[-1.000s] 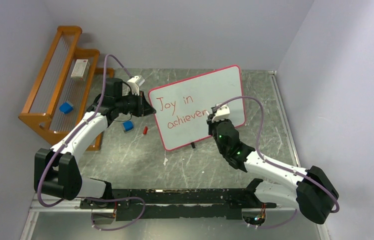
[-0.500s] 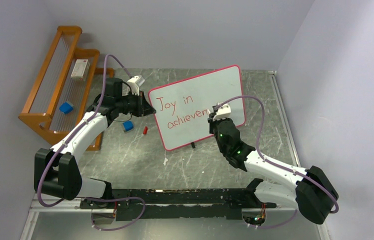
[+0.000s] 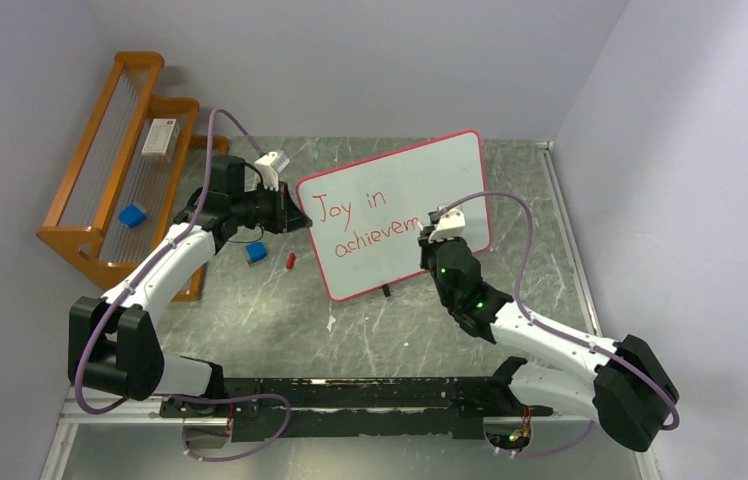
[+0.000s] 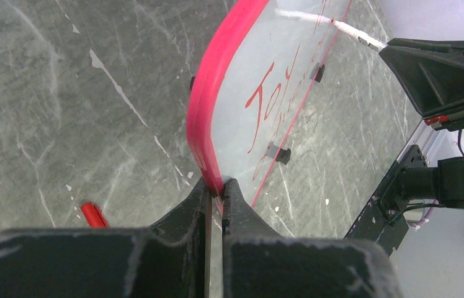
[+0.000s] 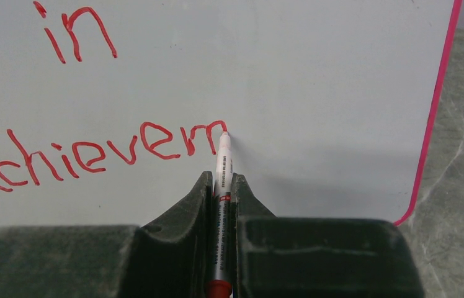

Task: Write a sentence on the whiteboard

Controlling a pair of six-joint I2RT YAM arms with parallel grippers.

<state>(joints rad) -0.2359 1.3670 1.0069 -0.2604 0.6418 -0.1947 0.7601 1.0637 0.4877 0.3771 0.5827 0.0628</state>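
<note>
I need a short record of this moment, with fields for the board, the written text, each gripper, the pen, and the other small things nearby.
board: whiteboard, red-pink border
text: "Joy in achievem" in red, word not yet finished
left gripper: shut on the whiteboard's left edge
right gripper: shut on the marker
marker tip: at the end of the last letter
nearby: red piece and blue object on the table; orange rack further left
</note>
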